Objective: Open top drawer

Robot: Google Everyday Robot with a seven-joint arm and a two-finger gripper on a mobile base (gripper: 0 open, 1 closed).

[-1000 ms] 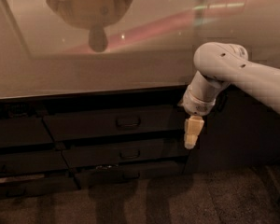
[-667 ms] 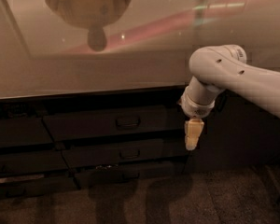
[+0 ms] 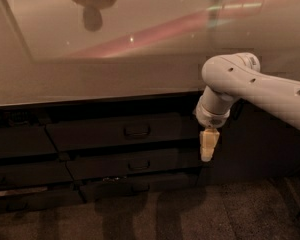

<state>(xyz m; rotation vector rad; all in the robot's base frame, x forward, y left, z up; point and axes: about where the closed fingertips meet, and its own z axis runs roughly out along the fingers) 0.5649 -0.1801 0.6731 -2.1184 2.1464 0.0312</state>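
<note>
Cream gripper [image 3: 208, 154] hangs beside the dark brown-black top drawer [image 3: 100, 134].

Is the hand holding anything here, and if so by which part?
Nothing is held. The hand hangs free past the right end of the top drawer, away from its centre pull.

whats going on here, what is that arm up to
A robot arm reaches in from the right toward a bank of dark drawers under a counter. Its gripper hangs pointing down just past the right end of the top drawer, away from the pull at its centre. Nothing is gripped yet and the drawer front looks closed, so opening it has not begun.
</note>
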